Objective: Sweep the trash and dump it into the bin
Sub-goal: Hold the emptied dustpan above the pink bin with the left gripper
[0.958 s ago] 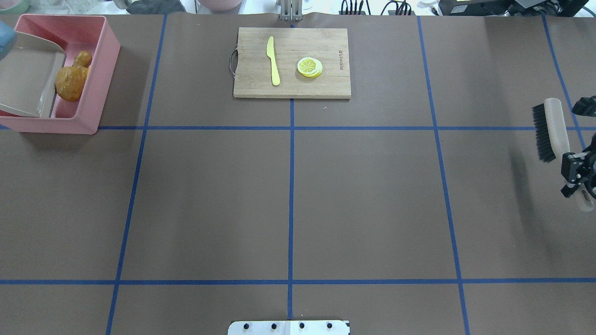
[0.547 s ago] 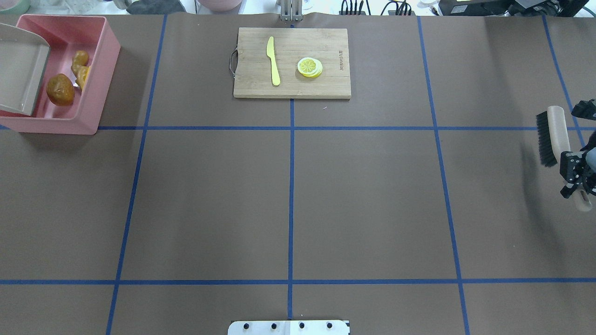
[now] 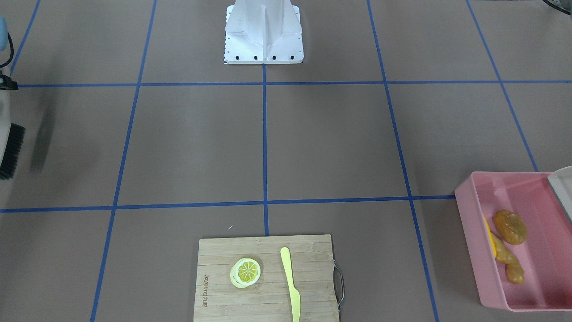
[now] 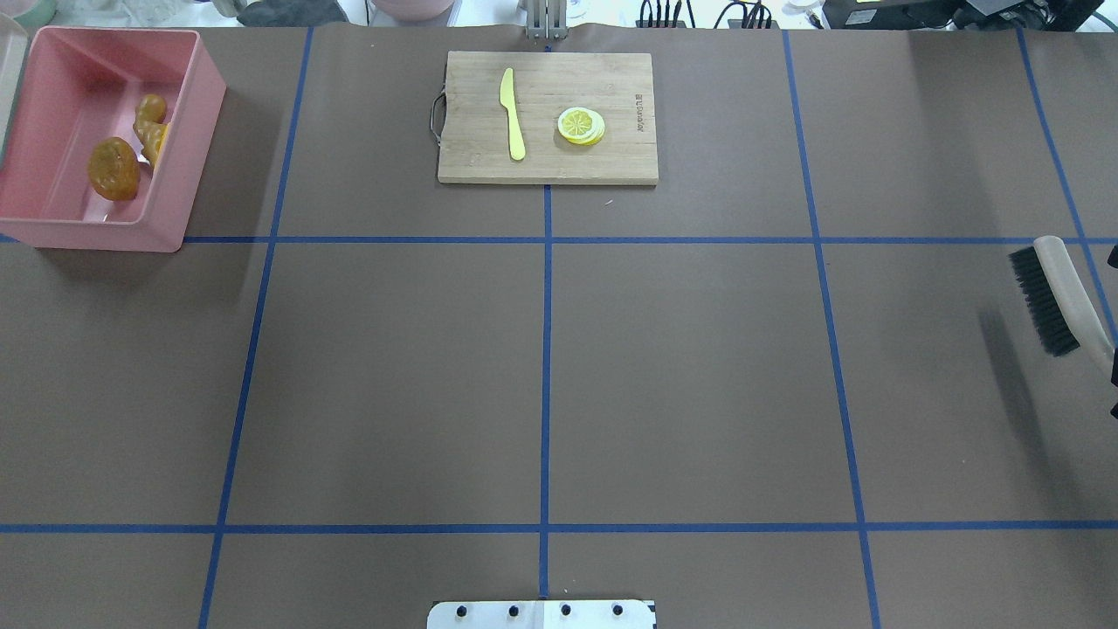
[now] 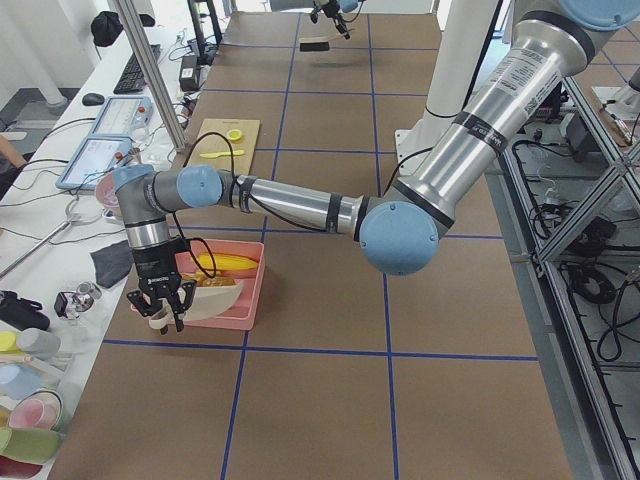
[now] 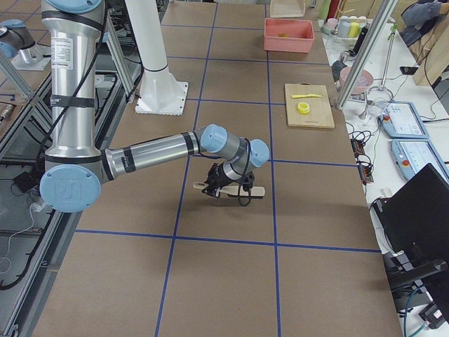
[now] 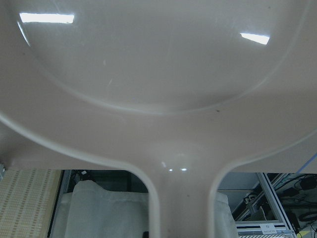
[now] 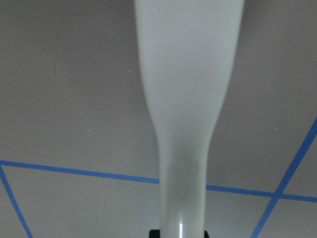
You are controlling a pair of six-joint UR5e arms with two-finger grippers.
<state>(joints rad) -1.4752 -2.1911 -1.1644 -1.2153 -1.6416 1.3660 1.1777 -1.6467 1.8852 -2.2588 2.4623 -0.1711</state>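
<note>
The pink bin stands at the far left corner and also shows in the front view. In it lie the brown potato, the tan ginger and a sliver of yellow corn. My left gripper is shut on the handle of the beige dustpan, held tilted at the bin's outer side; the pan fills the left wrist view. My right gripper is shut on the handle of the brush, held above the table's right edge.
A wooden cutting board at the far middle carries a yellow-green knife and a lemon slice. The white robot base is at the near middle. Blue tape lines cross the brown table.
The dustpan has drawn back left, off the bin and almost out of the overhead view. The potato and ginger have settled in the bin. The brush has moved right and nearer.
</note>
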